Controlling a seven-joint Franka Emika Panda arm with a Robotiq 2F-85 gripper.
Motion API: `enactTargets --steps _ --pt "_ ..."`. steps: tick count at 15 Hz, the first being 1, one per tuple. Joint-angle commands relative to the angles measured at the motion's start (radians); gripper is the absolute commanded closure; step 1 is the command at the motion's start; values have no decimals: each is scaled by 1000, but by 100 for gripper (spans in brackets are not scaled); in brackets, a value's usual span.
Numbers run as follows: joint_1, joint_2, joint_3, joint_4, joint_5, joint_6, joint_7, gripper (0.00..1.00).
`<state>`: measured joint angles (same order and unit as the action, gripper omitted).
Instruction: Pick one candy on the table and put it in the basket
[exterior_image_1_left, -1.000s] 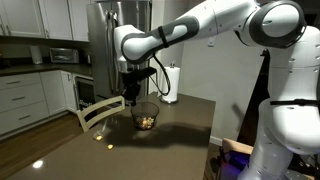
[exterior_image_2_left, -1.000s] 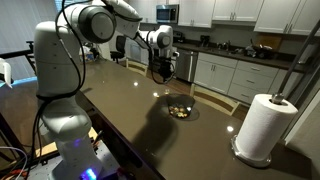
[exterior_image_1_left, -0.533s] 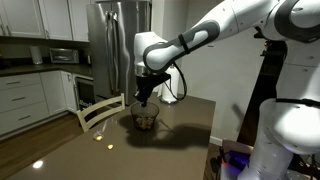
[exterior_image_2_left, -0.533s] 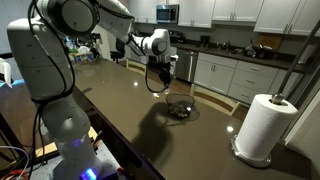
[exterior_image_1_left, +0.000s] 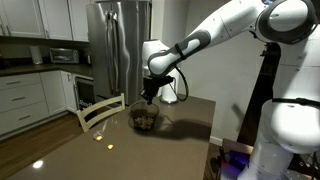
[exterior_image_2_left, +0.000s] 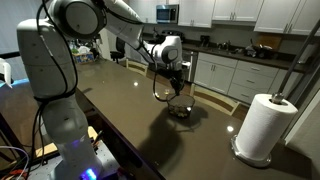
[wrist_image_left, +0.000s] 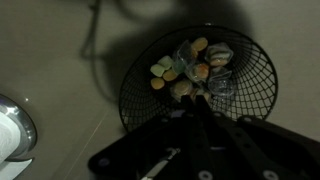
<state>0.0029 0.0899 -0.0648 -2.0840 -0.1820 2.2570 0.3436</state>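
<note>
Dark brown and slightly glossy, the table (exterior_image_1_left: 188, 126) stands in a kitchen with white cabinets (exterior_image_1_left: 22, 100) and a steel refrigerator (exterior_image_1_left: 108, 50). A pale wooden chair (exterior_image_1_left: 98, 110) is pushed against its far side.

Much is hard to read. In the wrist view the gripper (wrist_image_left: 197, 108) comes in from the bottom as a black shape. Its fingers merge with the dark mesh, so I cannot tell whether they are apart or together, or whether something is between them. In both exterior views the gripper (exterior_image_1_left: 148, 97) is too small to judge. It hangs just above the basket (exterior_image_1_left: 145, 119), pointing down.

The wrist view shows the inside of the basket (wrist_image_left: 132, 82) most clearly. Several small pieces lie there in a heap, some yellowish, some orange, some in shiny wrappers. One yellowish candy (wrist_image_left: 160, 70) lies at the left of the heap. A white round object (wrist_image_left: 12, 135) is cut off by the left edge of this view, and I cannot name it.

An exterior view shows a tiny yellow spot (exterior_image_1_left: 110, 148) on the table near the chair, well apart from the basket; it may be another piece. An exterior view shows the paper-towel roll (exterior_image_2_left: 262, 125) upright on the table, well apart from the basket (exterior_image_2_left: 181, 110).
</note>
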Motion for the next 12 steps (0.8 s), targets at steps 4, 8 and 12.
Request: enactTargets --steps 4,8,12 --pt "-9 43 -1 40 27 17 4 44" --pt "-10 47 1 47 49 18 -9 18" --pt "-5 35 2 32 64 0 -10 17"
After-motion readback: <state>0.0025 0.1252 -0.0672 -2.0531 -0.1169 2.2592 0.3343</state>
